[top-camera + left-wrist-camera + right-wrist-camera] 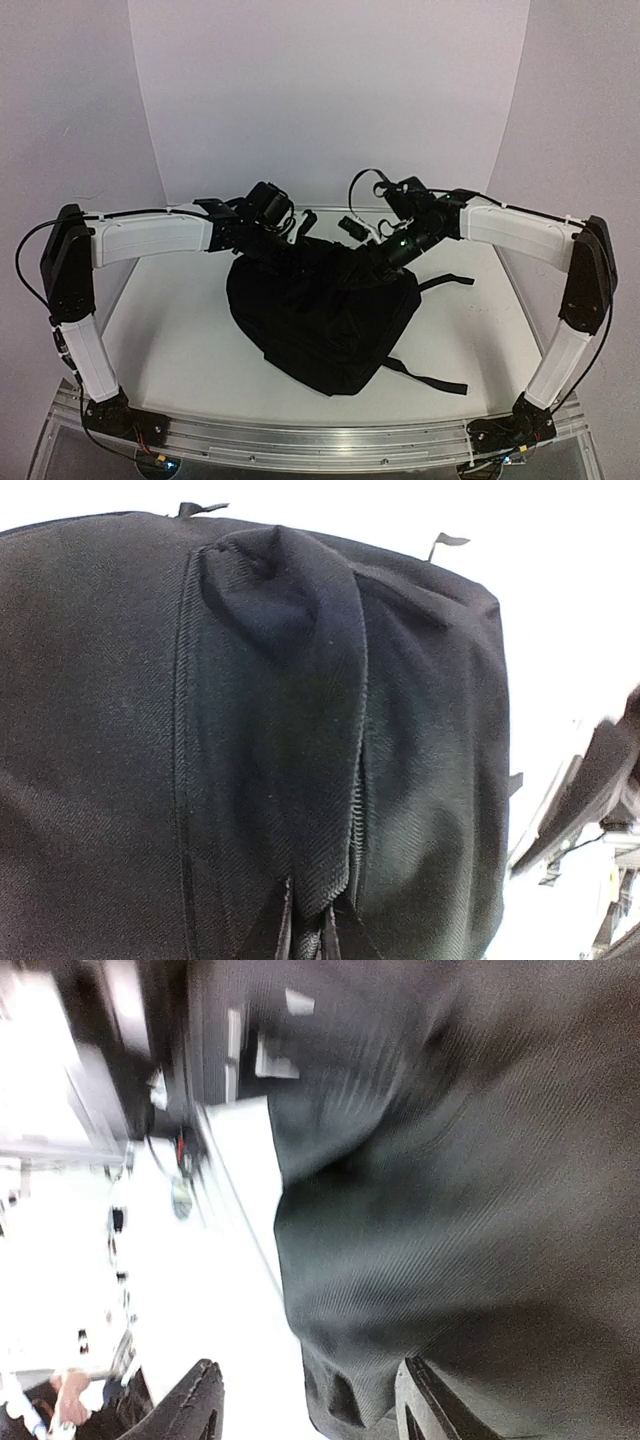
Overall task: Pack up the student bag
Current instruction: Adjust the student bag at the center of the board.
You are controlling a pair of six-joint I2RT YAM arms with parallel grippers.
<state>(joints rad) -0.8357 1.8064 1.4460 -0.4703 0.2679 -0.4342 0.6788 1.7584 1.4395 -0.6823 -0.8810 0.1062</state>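
Left gripper (268,248) is at the far-left top edge of the student bag (320,320). The overhead view only shows black on black there, so no jaw detail. The left wrist view fills that in: a raised fold of fabric (300,730) with a stitched edge narrows down into the bottom of the frame, bunched tight. The fingertips show there, close together on either side of the fabric, and it reads as clamped on that fold. Right gripper (310,1410) is at the far-right top edge of the bag. Only the right wrist view shows its state: fingers (195,1405) well apart, with the bag's edge hanging between them. One finger is off the cloth over the white table (180,340), the other lies against the fabric. That frame is blurred, so I cannot tell if there is real contact. Only the overhead view gives the layout: the bag lies slumped mid-table between the two arms, with one strap (432,381) trailing out at its near right and another (447,281) at its far right.
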